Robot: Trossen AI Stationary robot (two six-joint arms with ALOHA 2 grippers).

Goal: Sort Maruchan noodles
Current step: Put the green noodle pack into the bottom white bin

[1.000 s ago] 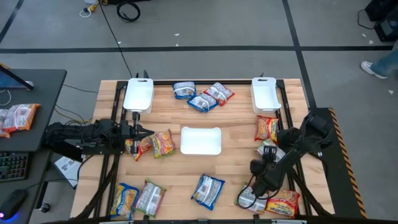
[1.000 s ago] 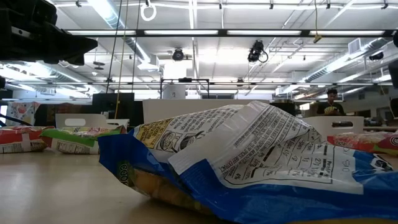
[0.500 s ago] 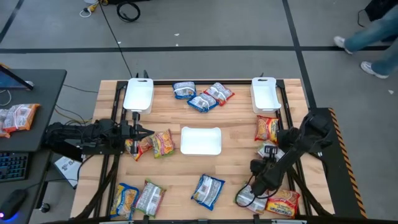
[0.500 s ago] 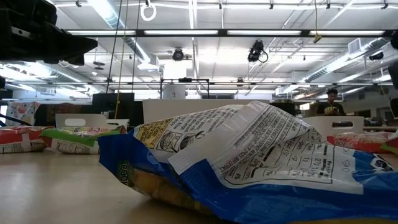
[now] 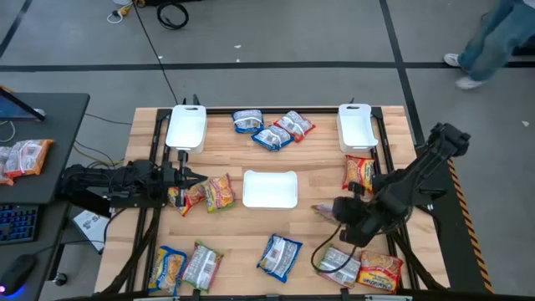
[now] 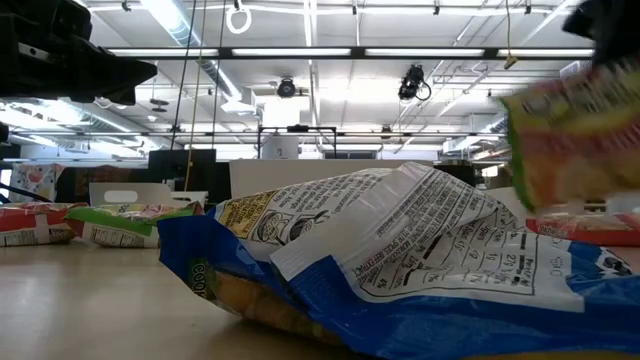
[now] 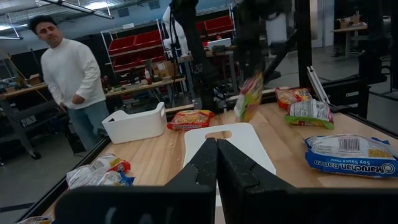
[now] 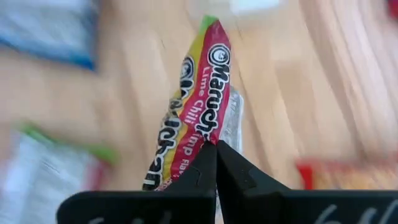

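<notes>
- Over the wooden worktop (image 5: 318, 180), right side: right claw (image 8: 216, 144) closed on a silvery-green, red-pink crinkly plastic noodle packet (image 8: 198, 102), lifted clear of the wood, near the white rectangular centre tray (image 5: 270, 188).
- Handling, by the look: light, thin film w/ a stiff brittle block inside; slippery, apt to swing. Grip is on one long side; probably a sound spot, no crushing.
- Orientation: packet hangs by that side, long axis running across the claw; which way it points across the worktop unclear.
- Left claw (image 7: 216, 144) shut, empty, waiting at worktop's left edge.
</notes>
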